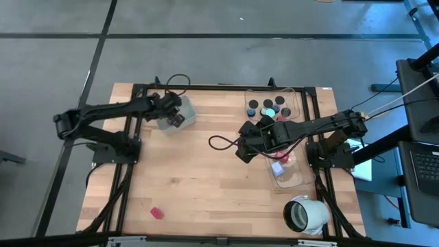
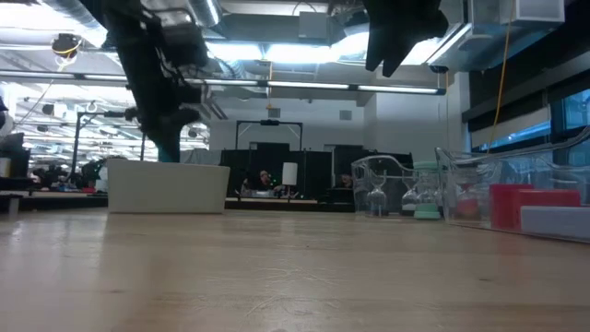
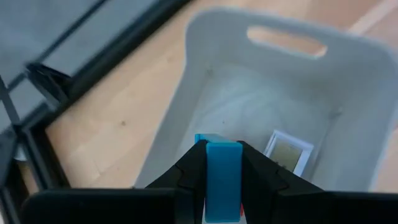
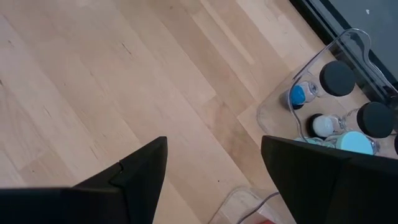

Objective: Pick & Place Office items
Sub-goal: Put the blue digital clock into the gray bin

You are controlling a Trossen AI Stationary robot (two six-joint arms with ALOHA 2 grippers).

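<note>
My left gripper (image 3: 222, 149) (image 1: 175, 117) is shut on a blue block (image 3: 222, 177) and hangs over the inside of the grey bin (image 3: 261, 81) (image 1: 184, 110). A small white-framed piece (image 3: 287, 151) lies on the bin's floor. My right gripper (image 4: 214, 149) (image 1: 245, 145) is open above bare table, beside the clear tray (image 4: 323, 56) (image 1: 274, 103) that holds black caps (image 4: 337, 76), a teal bit (image 4: 354, 142) and a blue bit (image 4: 298, 95). A second clear tray (image 1: 288, 171) holds red and lavender pieces. One red block (image 1: 157, 213) lies alone near the table's near edge. My left gripper pinches the blue block's two side faces (image 3: 211, 168) between its two fingers, coming from above and pointing down into the bin. The block's free end stands out past the fingertips. It is lifted clear of the bin's floor.
A big white hollow cylinder (image 1: 305, 214) lies on its side at the table's near right corner. In the low view the grey bin (image 2: 166, 187) stands left and the clear trays (image 2: 498, 198) right. Bare wood (image 1: 206, 185) stretches between them. A cable (image 1: 223, 143) loops beside my right gripper.
</note>
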